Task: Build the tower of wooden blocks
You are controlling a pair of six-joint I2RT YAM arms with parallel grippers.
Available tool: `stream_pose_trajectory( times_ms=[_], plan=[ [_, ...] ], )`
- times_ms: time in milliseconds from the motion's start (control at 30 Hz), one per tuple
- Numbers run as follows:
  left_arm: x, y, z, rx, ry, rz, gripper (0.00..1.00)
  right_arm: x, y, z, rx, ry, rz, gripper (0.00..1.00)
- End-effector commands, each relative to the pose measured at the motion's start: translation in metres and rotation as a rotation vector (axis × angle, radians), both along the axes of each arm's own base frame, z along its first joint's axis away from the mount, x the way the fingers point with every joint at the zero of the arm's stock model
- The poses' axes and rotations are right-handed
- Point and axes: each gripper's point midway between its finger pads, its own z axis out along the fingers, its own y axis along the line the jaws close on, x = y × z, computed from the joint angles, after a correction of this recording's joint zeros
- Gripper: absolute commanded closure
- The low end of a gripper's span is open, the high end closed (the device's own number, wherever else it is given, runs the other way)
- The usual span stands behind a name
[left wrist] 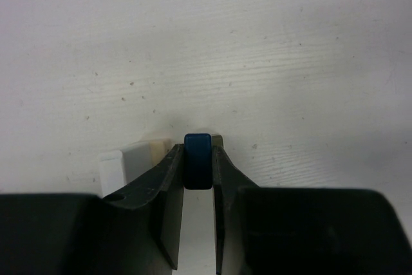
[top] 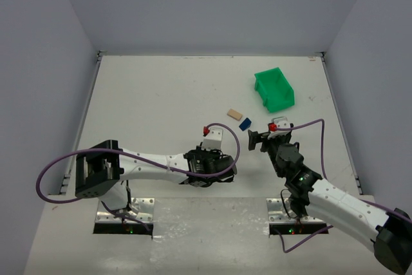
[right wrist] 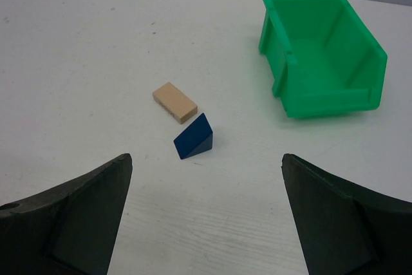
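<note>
Block (left wrist: 198,151), dark blue, pinched in left hand (left wrist: 198,167); pale blocks (left wrist: 127,162) behind mostly hidden, perhaps stacked; right hand (right wrist: 206,178) wide.

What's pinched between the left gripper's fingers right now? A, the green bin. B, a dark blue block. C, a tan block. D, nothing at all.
B: in the left wrist view the left gripper is shut on a dark blue block, with a finger pressed against each side.

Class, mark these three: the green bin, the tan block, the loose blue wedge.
green bin (right wrist: 328,102), right wrist view, near wall.
tan block (right wrist: 174,102), right wrist view, top face.
blue wedge (right wrist: 192,136), right wrist view, sloped face.
</note>
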Motion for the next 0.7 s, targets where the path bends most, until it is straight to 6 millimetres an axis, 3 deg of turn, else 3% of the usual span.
stream_pose_trajectory(
  times_ms=[0,667],
  plan=[
    [0.0043,-0.0136,0.0193,-0.077,-0.039,0.020,0.95,0.0057,-0.0015,0.0210,0.039,-0.052,-0.028,0.01],
    [0.0034,-0.0106,0.0129,-0.057,-0.022,0.049,0.88,0.0056,-0.0027,0.0210,0.040,-0.053,-0.034,0.01]
  ],
)
